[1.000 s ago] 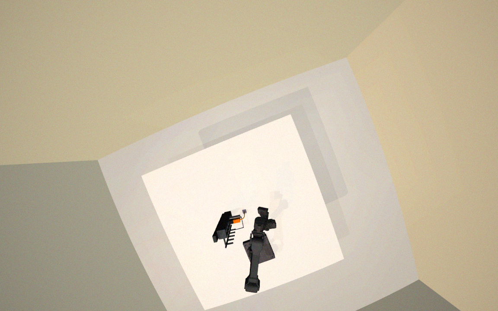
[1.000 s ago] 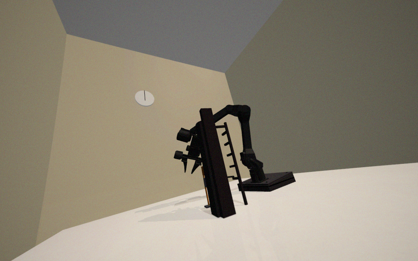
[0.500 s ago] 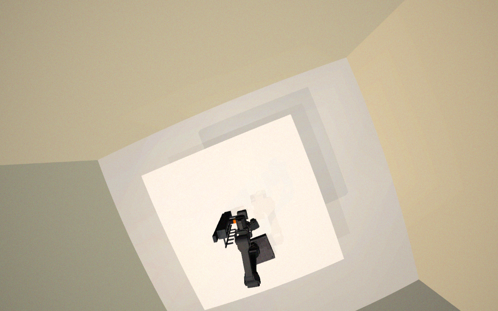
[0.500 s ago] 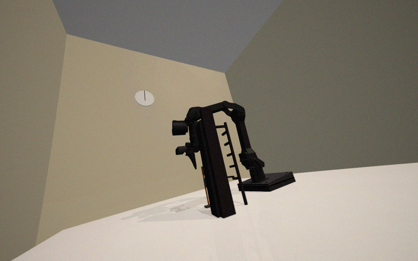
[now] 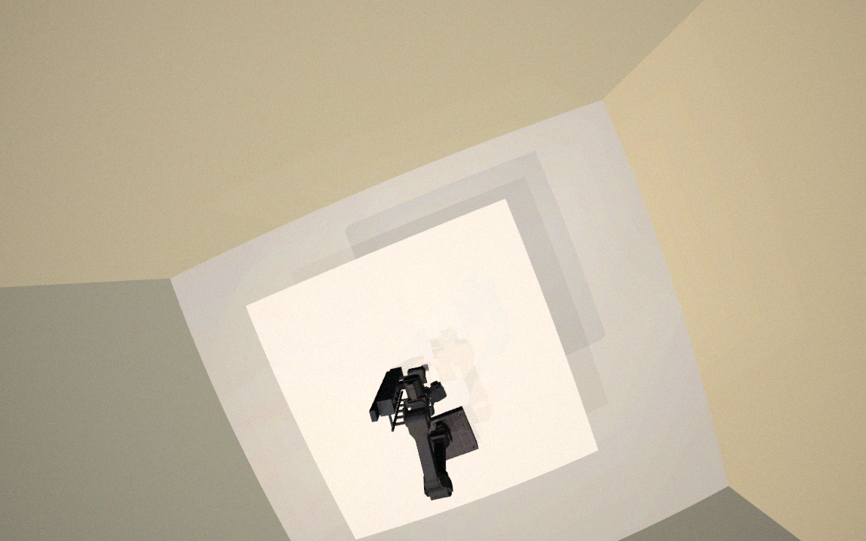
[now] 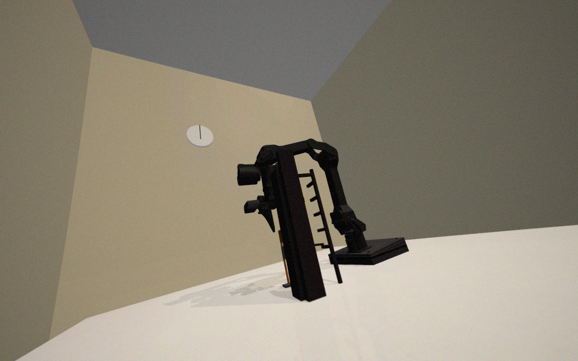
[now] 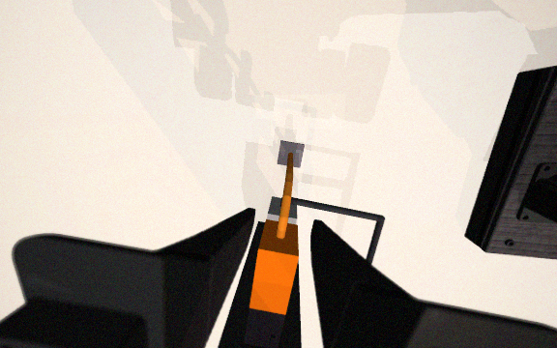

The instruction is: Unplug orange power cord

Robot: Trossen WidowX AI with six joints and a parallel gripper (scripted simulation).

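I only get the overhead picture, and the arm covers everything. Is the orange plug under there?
Observer: Yes. The wrist camera shows the orange plug between the gripper's two fingers.
Operator: Is it squeezing the plug?
Observer: No. The gripper is open, with pale gaps on both sides of the plug.
Operator: Where does the cord go?
Observer: The cord runs from the plug to a small grey block on the table.

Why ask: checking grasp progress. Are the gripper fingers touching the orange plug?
Apart. The wrist view shows pale gaps between both fingers and the orange plug.
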